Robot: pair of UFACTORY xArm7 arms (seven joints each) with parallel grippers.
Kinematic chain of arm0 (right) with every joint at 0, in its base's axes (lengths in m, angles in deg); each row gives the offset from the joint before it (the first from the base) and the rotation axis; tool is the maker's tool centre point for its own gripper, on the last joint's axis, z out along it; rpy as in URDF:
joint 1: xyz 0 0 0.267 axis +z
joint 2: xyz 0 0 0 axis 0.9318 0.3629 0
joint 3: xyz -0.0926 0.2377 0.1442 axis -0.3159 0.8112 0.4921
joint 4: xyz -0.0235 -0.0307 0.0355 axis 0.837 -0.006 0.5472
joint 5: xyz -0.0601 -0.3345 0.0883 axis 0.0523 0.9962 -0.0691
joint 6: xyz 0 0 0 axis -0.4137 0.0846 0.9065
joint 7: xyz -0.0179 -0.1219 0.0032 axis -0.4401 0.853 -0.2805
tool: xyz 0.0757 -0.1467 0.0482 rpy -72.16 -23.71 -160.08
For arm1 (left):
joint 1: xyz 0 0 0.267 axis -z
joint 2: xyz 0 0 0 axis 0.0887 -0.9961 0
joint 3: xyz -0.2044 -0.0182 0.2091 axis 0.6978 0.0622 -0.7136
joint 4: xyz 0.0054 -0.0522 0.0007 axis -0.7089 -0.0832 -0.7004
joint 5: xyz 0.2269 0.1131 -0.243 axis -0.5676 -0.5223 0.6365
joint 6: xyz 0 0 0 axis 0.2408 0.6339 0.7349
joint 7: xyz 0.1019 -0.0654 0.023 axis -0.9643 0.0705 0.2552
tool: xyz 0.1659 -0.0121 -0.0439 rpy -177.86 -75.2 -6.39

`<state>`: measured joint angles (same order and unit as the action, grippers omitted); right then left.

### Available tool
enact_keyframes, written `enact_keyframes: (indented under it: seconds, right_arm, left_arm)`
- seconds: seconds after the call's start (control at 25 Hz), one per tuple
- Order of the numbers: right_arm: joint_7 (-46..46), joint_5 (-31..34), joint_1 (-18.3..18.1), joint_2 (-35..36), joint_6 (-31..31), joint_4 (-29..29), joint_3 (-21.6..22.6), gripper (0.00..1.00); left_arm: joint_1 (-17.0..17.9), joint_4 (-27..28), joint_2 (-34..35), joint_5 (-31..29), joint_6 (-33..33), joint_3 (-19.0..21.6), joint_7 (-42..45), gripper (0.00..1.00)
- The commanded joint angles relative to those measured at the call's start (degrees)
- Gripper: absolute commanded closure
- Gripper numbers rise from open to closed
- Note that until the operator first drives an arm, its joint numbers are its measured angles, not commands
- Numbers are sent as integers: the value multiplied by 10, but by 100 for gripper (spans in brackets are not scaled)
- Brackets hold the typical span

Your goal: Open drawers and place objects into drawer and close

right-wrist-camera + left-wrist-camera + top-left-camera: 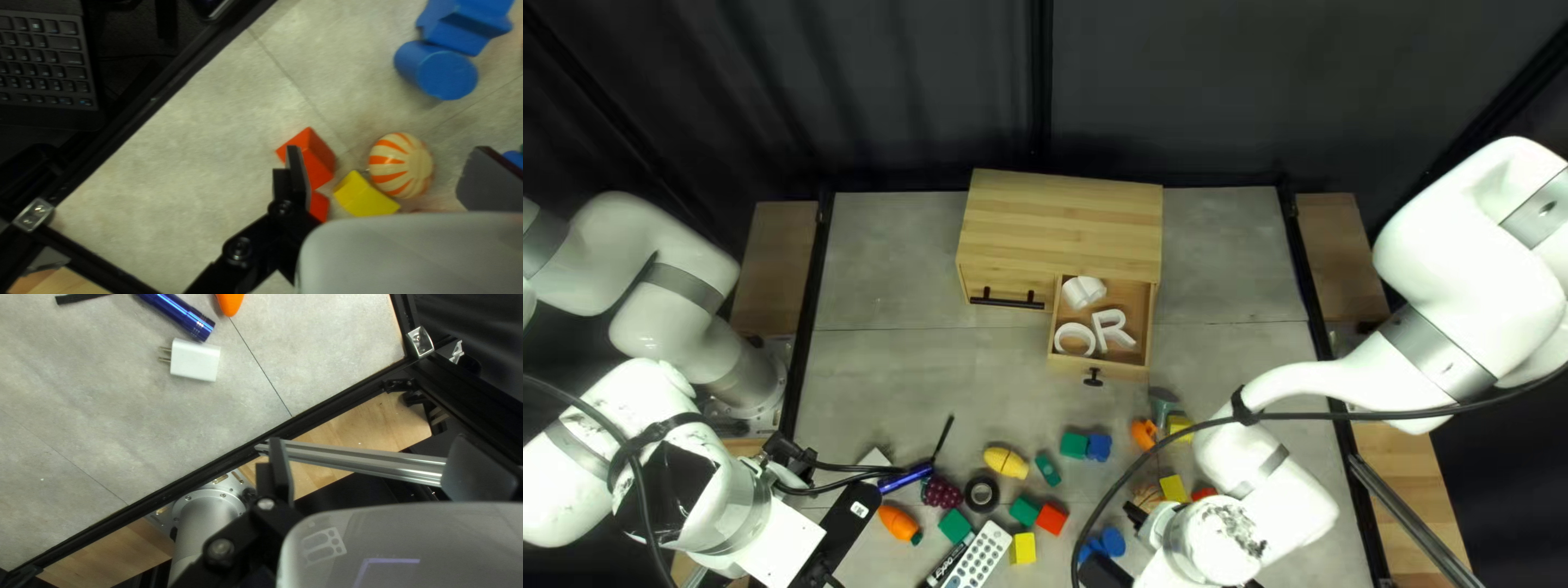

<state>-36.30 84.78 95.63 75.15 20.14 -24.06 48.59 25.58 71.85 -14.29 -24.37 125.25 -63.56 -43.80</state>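
The drawer [1152,327] stands open at the right-hand part of the cabinet's [1056,212] front, its black knob [1092,378] toward the table's near edge. Inside it lie a white R [1100,329], a white O [1061,339] and another white piece [1081,291]. Left of the drawer, a black handle [1007,302] crosses the closed part of the front. The left gripper [788,449] is well to the drawer's left and nearer the near edge, its jaws spread wide. The right gripper [1135,514] is on the drawer's near side, its jaws also spread wide, above the table. On the drawer's near side, slightly left, lie a yellow lemon [1005,463], black tape [981,494] and a remote [978,558]; farther left are grapes [941,492], a blue flashlight [906,479], a carrot [899,524] and a charger [195,360]. Green blocks [1074,444] and a red block [1051,518] lie more directly before the drawer. To its near right are a striped ball [400,166] and a yellow arch [364,196].
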Motion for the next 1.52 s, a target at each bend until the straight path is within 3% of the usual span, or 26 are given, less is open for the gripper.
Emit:
enact_keyframes:
  seconds: [0.04,0.48,0.76,0.96,1.12,1.4,1.52]
  right_arm:
    - [-57,15,8,-17,-6,21,-8,0]
    - [-129,-8,11,-16,8,39,-12,0]
    - [-220,30,19,16,25,0,-37,0]
    - [-283,42,26,-29,12,54,-42,0]
    - [-307,4,32,-69,32,91,-32,0]
    - [-288,-51,60,-46,40,75,7,0]
    - [-281,-67,72,-57,24,101,24,0]
  left_arm:
    - [0,0,0,0,0,0,0,0]
    - [0,0,0,0,0,0,0,0]
    - [0,0,0,0,0,0,0,0]
    - [0,0,0,0,0,0,0,0]
    - [0,0,0,0,0,0,0,0]
    - [0,0,0,0,0,0,0,0]
    - [0,0,0,0,0,0,0,0]
